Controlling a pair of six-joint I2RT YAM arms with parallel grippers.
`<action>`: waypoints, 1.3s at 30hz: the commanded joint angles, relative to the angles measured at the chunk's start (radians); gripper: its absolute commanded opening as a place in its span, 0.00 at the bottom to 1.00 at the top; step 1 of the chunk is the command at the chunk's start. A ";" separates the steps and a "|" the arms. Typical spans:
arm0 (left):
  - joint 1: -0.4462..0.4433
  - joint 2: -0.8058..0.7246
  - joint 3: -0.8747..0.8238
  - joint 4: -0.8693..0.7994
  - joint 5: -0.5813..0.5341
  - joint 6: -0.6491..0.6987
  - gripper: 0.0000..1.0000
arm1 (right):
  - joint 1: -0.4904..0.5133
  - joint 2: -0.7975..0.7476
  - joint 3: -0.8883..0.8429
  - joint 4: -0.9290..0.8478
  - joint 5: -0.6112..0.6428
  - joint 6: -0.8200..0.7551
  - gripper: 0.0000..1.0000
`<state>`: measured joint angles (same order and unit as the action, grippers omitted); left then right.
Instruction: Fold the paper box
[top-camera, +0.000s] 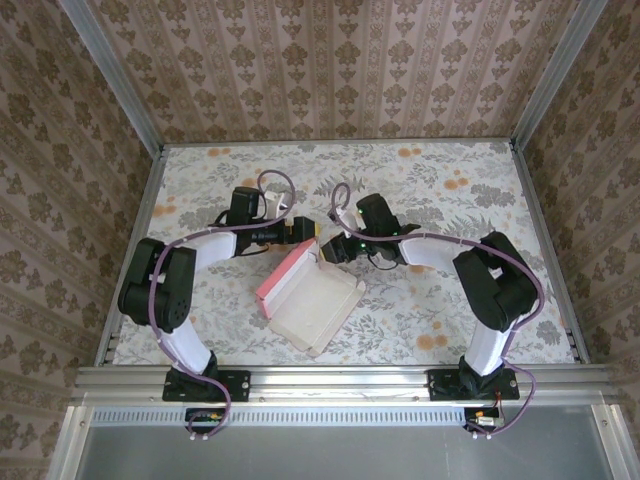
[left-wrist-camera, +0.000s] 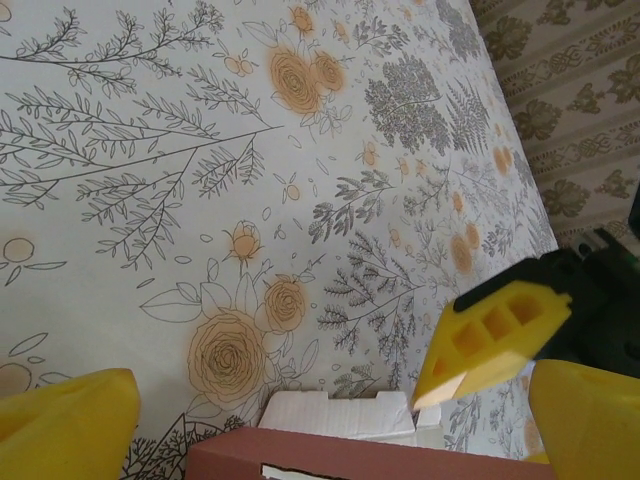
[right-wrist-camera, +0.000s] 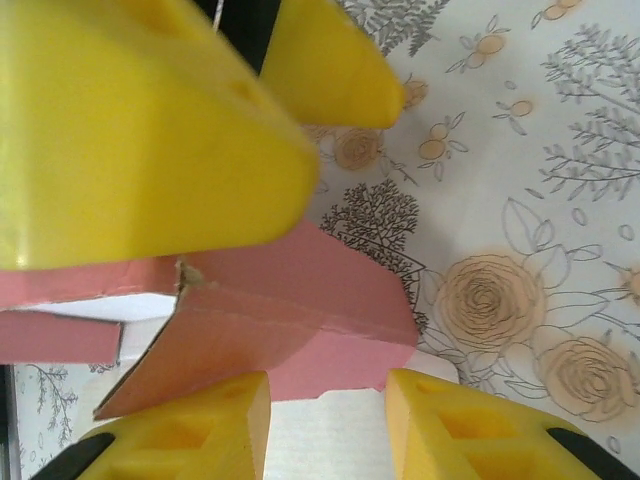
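Left claw (top-camera: 303, 232): released; in its own wrist view its yellow fingers (left-wrist-camera: 62, 425) stand wide apart with nothing pinched between them.
Right claw (top-camera: 328, 250): released, with its fingers (right-wrist-camera: 478, 432) apart. Pink and pale cardboard lie in the gap and just ahead of the tips. I cannot tell whether either finger touches the card.
Claw to claw: the tips face each other, close together, above the box's far edge. In the left wrist view, one right finger tip sits at the pale tab.
Paper box (top-camera: 312, 300): lies on the bench just below both claws and reaches from them toward the arm bases. It is open, with the pale inner face up.
Pink side wall (top-camera: 287, 274): on the left claw's side of the box, raised and tilted.
Pink end flap (right-wrist-camera: 300, 310): just ahead of the right claw's tips, creased and slanting.
Pale tab (left-wrist-camera: 340, 412): between the left claw's spread fingers, just beyond a pink edge.
Bench (top-camera: 450, 200): covered by a floral-printed sheet that extends beyond both claws.
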<state>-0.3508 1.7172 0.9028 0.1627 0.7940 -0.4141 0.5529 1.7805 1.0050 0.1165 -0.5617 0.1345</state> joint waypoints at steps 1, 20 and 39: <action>0.009 0.029 0.023 -0.036 0.012 0.035 1.00 | 0.021 0.025 0.024 0.009 0.001 -0.023 0.37; 0.029 0.134 0.110 -0.016 0.294 -0.003 0.99 | 0.086 0.054 0.072 0.082 0.208 -0.034 0.38; 0.035 0.205 0.189 -0.003 0.392 -0.054 0.96 | 0.116 0.069 0.046 0.201 0.366 0.006 0.34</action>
<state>-0.3233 1.9160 1.0740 0.1513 1.1435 -0.4492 0.6605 1.8332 1.0584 0.2550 -0.2382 0.1249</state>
